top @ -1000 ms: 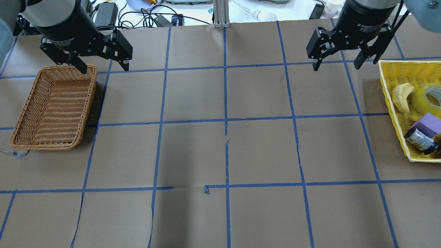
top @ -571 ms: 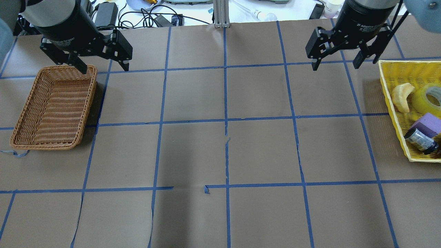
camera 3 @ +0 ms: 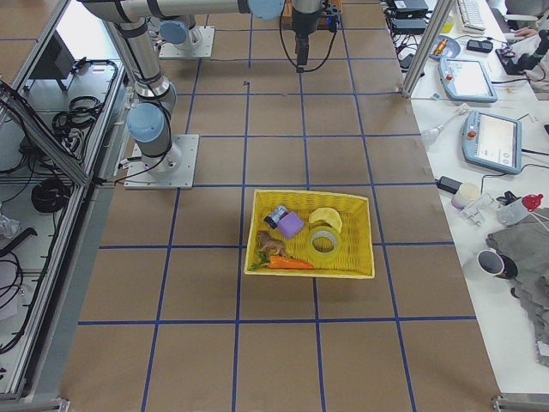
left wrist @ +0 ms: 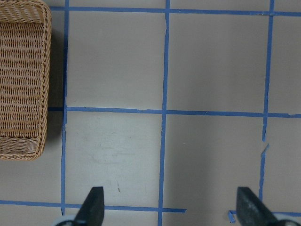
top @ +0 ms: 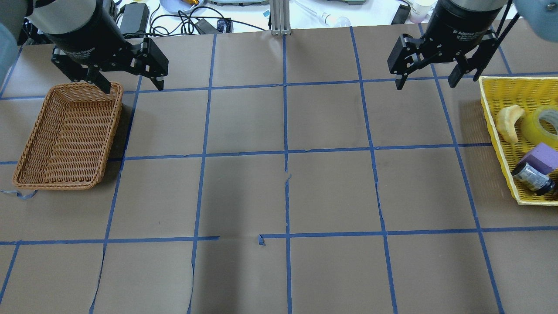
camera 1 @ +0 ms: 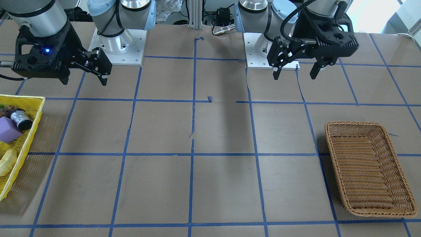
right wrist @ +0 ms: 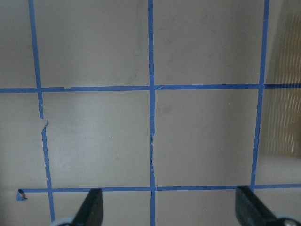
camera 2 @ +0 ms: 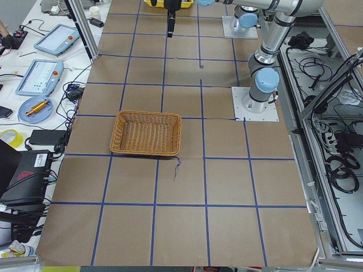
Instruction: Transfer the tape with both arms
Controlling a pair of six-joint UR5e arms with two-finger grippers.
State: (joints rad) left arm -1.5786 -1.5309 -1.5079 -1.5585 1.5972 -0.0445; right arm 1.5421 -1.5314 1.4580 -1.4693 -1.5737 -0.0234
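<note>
The yellow tape roll lies in the yellow basket at the table's right edge. It also shows in the exterior right view. It is out of frame in the front-facing view. My right gripper is open and empty, hovering high just left of the basket's far corner, apart from the tape. It also shows in the front-facing view and its wrist view. My left gripper is open and empty above the bare table to the right of the wicker basket. It also shows in the front-facing view.
The yellow basket also holds a pale banana-shaped piece, a purple block, a silver-and-black cylinder and a carrot. The wicker basket holds nothing. Cables and devices lie beyond the far table edge.
</note>
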